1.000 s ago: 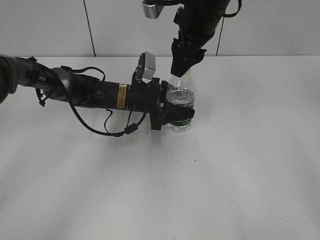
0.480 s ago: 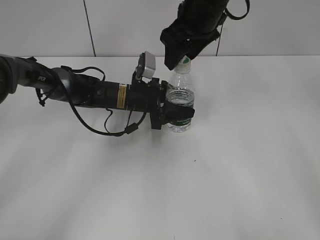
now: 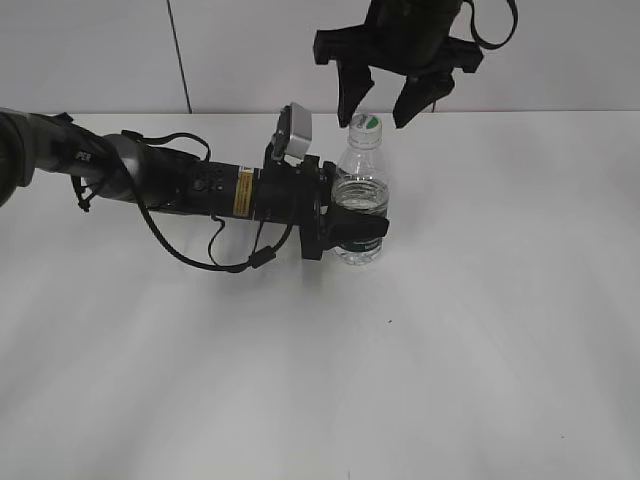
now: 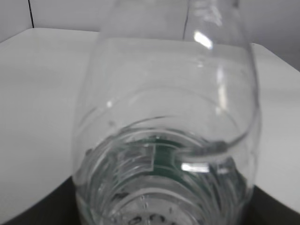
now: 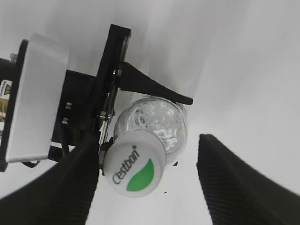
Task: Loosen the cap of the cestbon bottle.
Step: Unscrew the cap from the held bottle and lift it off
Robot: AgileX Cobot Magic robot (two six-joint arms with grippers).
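Left hand (image 3: 345, 225) clamps the cestbon bottle (image 3: 360, 205) upright on the desk (image 3: 450, 330), bracing it against twisting; right hand (image 3: 382, 105) hovers spread wide above the cap (image 3: 366, 124), touching nothing.

Left wrist view: cestbon bottle (image 4: 164, 140) blurred, neck cut off at top; label mostly hidden.

Left arm (image 3: 150, 180) low and level, jaws clamped; right gripper (image 3: 383, 115) overhead, jaws spread apart.

Black left arm (image 3: 190, 185), yellow label, looped cables, silver wrist camera (image 3: 294, 131), ribbed black fingers (image 5: 234, 183)
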